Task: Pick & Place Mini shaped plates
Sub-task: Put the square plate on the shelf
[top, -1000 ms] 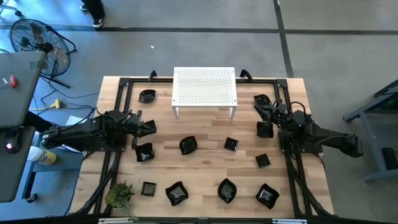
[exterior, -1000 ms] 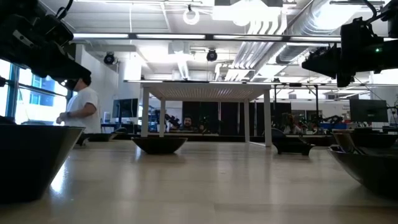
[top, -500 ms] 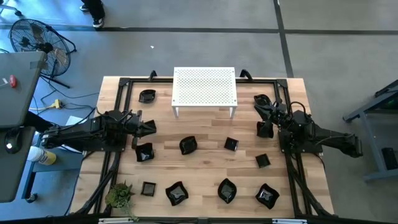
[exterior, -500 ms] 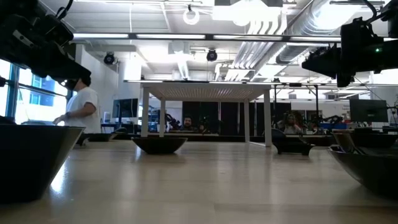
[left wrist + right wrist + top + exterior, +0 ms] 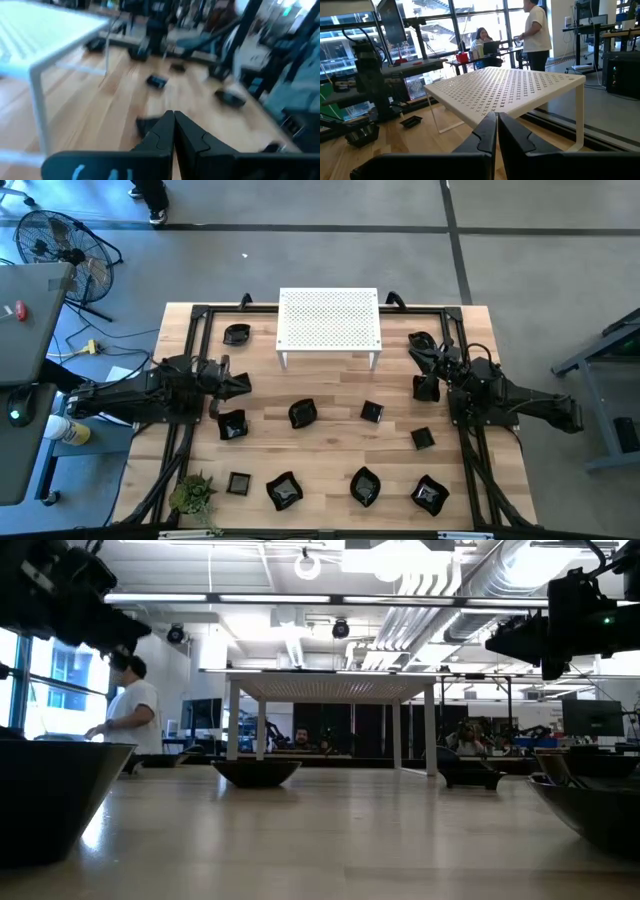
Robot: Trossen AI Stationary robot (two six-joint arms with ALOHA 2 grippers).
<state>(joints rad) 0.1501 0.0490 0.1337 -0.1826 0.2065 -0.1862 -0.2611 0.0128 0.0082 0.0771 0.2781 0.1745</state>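
Several mini shaped plates, small glossy black dishes, lie scattered on the wooden table: one at the far left, one under my left gripper's reach, others mid-table and along the near edge. My left gripper hovers level above the table's left side, shut and empty. My right gripper hovers level at the right, pointing at the white rack, shut and empty. A plate lies close by its fingertips.
The white perforated rack stands on short legs at the far middle. A small green plant sits at the near left corner. Black frame rails run along the table's sides. A person stands in the room behind.
My left gripper has tipped its fingertips upward a little while staying in place and shut. The plates have kept their places.
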